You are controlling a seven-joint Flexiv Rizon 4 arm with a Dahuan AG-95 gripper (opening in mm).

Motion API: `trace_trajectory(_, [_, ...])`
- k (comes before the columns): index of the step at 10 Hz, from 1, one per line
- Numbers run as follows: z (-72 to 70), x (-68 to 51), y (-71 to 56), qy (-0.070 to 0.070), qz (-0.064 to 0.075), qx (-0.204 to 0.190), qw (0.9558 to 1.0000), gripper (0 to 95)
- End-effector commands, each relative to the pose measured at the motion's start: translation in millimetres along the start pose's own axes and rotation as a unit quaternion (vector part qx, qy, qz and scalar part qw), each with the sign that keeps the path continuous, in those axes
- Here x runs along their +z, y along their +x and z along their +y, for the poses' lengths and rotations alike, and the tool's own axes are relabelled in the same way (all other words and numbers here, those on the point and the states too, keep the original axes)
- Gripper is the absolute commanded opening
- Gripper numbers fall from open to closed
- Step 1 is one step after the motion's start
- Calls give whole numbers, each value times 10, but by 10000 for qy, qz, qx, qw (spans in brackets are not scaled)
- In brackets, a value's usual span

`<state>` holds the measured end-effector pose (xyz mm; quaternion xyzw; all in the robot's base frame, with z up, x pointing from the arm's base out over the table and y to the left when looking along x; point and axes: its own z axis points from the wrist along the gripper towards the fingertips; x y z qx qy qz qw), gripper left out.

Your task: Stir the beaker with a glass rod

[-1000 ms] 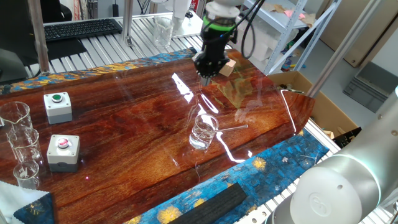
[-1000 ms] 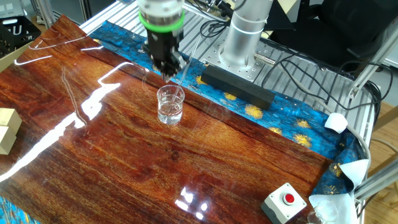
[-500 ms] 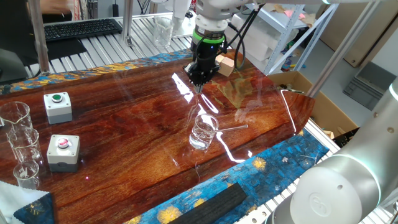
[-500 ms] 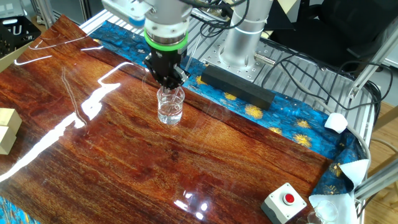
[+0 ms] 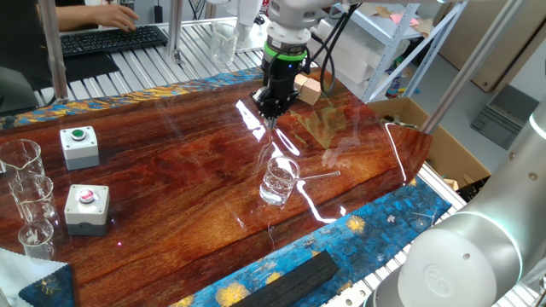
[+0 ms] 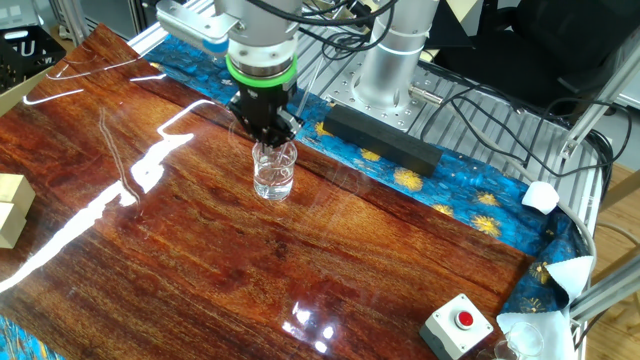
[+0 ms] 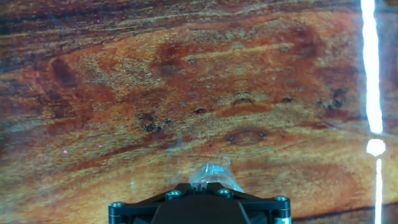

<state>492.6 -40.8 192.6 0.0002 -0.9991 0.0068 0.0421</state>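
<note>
The beaker [image 5: 280, 179], a small clear glass with a flared rim, stands on the wooden table [image 5: 171, 170]. In the other fixed view my gripper [image 6: 265, 132] hangs just over the beaker [image 6: 274, 171], with its tips close to the rim. In one fixed view the gripper [image 5: 271, 107] points straight down, behind and above the beaker. The jaws are shut on the glass rod [image 7: 213, 170]. The beaker shows in the hand view as a clear glint ahead of the gripper [image 7: 205, 184]. In both fixed views a clear rod-like line shows at the beaker.
Two grey button boxes, one green-topped [image 5: 79, 145] and one red-topped [image 5: 87, 207], sit at the table's left beside three clear beakers [image 5: 26, 200]. Wooden blocks [image 5: 309, 88] lie behind the gripper. A black bar [image 6: 380, 140] lies on the blue cloth, and a cardboard box [image 5: 418, 119] stands off the right edge.
The gripper has moved down and across to a spot just above the beaker, still shut. Over the last half second it has hardly shifted. The beaker has stayed put.
</note>
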Motion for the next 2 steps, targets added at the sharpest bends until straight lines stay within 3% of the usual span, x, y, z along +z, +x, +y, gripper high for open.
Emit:
trace_trajectory(1, [7,-10,5,-16,52,-18,10000,0])
trace_trajectory(2, [7,-9,4,-15,68,-3,10000,0])
